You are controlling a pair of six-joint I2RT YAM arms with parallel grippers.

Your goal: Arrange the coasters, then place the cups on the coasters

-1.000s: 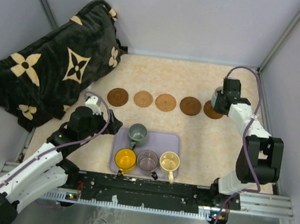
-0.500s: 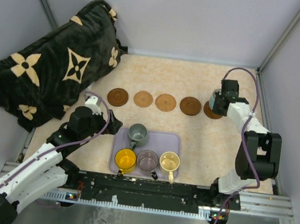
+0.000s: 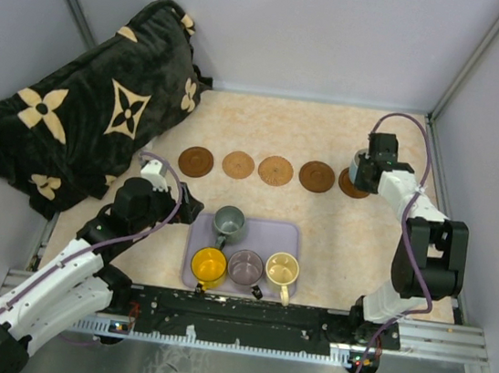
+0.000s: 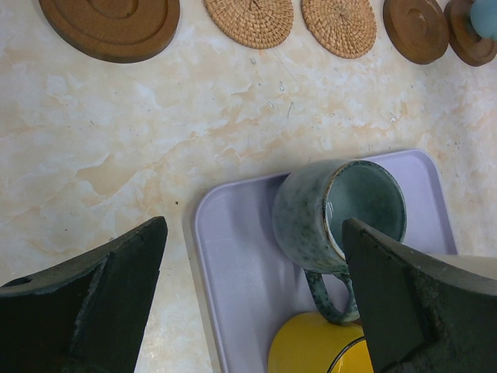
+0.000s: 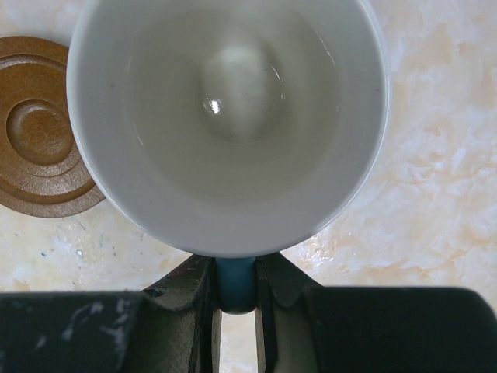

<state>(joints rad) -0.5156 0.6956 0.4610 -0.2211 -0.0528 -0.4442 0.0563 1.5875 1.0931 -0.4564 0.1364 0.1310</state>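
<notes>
The coasters lie in a row across the far half of the marble-patterned table [image 3: 361, 247]. From left to right they are a dark wooden coaster [image 3: 196, 161], two tan woven coasters [image 3: 238, 165] [image 3: 276, 170], another dark wooden coaster [image 3: 317, 176], and a fifth dark coaster [image 3: 350, 189], which is mostly covered.

The light blue cup [image 5: 233, 116] sits over that fifth coaster with its cream inside facing up. The right gripper [image 5: 235, 289] has its jaws pinched on the cup's blue handle. The views do not show whether the cup's base rests on the coaster or hangs just above it.

The other four cups stand upright on the lavender tray [image 3: 290, 238], nearer the arms. The grey-green mug [image 4: 342, 214] is at the tray's far left, its handle pointing back toward the yellow mug [image 3: 209, 266]. The yellow mug, the translucent purple-grey mug [image 3: 245, 266] and the cream mug [image 3: 282, 269] form the near row, just beside one another.

The left gripper [image 4: 255, 229] hovers above the tray's left edge with its jaws spread wide and holds nothing. One finger is over bare table and the other is beside the grey-green mug.

A dark plush blanket with tan flower shapes [image 3: 85, 110] is heaped at the far left corner, well apart from the coasters' row except near the leftmost disc.
</notes>
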